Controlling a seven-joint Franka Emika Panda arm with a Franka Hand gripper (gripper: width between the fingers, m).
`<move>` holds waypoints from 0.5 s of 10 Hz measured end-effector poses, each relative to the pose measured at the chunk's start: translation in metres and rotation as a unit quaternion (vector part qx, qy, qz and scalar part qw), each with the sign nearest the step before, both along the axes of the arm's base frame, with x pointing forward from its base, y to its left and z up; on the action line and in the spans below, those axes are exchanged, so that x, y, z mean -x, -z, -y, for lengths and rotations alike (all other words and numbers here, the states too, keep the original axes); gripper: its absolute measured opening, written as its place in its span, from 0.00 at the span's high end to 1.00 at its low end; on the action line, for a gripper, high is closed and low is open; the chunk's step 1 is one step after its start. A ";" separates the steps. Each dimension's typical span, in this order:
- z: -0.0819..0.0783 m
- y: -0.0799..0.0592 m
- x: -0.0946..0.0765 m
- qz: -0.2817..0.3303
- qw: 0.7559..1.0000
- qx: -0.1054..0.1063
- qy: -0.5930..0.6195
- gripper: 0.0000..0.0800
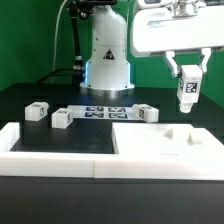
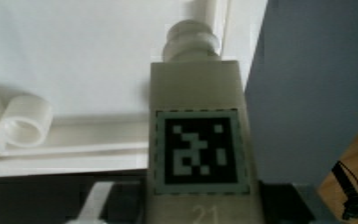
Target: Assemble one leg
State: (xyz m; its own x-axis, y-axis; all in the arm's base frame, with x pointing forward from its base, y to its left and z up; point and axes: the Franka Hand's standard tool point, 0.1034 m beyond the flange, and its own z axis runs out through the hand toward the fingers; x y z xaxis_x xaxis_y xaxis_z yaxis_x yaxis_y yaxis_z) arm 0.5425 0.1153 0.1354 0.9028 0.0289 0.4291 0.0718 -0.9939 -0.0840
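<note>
My gripper (image 1: 186, 76) is shut on the leg (image 1: 187, 94), a small white post with a black-and-white tag, and holds it upright in the air above the large white panel (image 1: 160, 140) at the exterior view's right. In the wrist view the leg (image 2: 197, 110) fills the middle between the dark fingers (image 2: 286, 206) of my gripper (image 2: 197, 208). Its tag faces the camera and its threaded tip (image 2: 190, 40) points away toward the panel (image 2: 87, 70). A round raised socket (image 2: 19, 116) on the panel lies to one side of the leg.
Three more white legs (image 1: 38, 111) (image 1: 61, 119) (image 1: 148, 113) lie on the black table around the marker board (image 1: 105, 112). The robot base (image 1: 107, 60) stands behind. A white raised border (image 1: 50, 150) runs along the front.
</note>
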 end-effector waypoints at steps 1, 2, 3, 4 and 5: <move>0.000 0.003 -0.020 0.007 1.000 0.006 -0.013 0.64; 0.002 0.006 -0.034 0.013 1.000 0.013 -0.024 0.64; 0.004 0.011 -0.037 0.014 0.999 0.016 -0.028 0.64; 0.003 0.011 -0.037 0.014 0.999 0.016 -0.029 0.64; 0.003 0.012 -0.036 0.014 0.999 0.016 -0.029 0.64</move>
